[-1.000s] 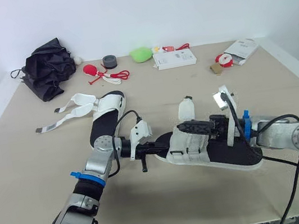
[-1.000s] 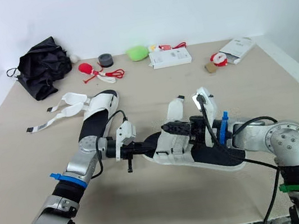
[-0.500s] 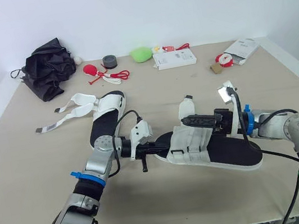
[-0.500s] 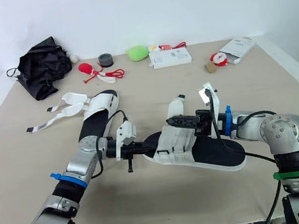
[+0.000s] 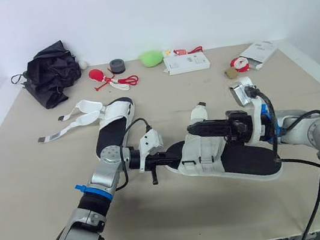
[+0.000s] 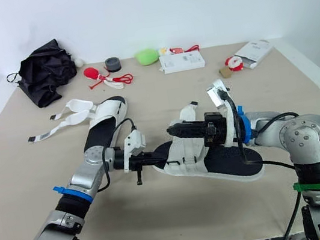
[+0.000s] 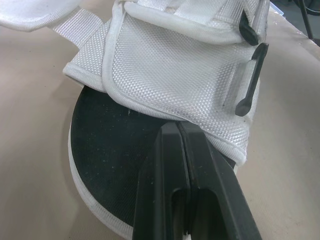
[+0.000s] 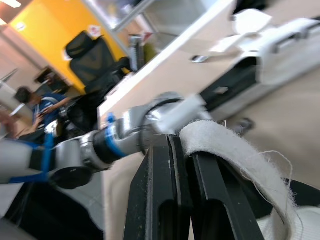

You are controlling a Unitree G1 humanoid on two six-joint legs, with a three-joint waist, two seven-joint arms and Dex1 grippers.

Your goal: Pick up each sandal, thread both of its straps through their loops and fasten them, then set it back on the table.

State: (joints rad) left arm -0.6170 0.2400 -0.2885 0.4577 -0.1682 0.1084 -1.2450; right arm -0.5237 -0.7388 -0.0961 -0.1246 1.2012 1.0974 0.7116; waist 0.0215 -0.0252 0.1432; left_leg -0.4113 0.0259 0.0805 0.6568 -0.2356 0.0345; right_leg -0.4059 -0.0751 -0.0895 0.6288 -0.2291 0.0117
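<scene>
Sandal (image 5: 246, 158) strap (image 8: 220, 145), pinched in our right hand (image 5: 193, 129), could slip free — our closed left hand (image 7: 178, 131) merely pins the toe (image 7: 102, 150).

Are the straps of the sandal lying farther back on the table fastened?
No, the far sandal has its straps unthreaded and spread out loose on the table beside it.
</scene>
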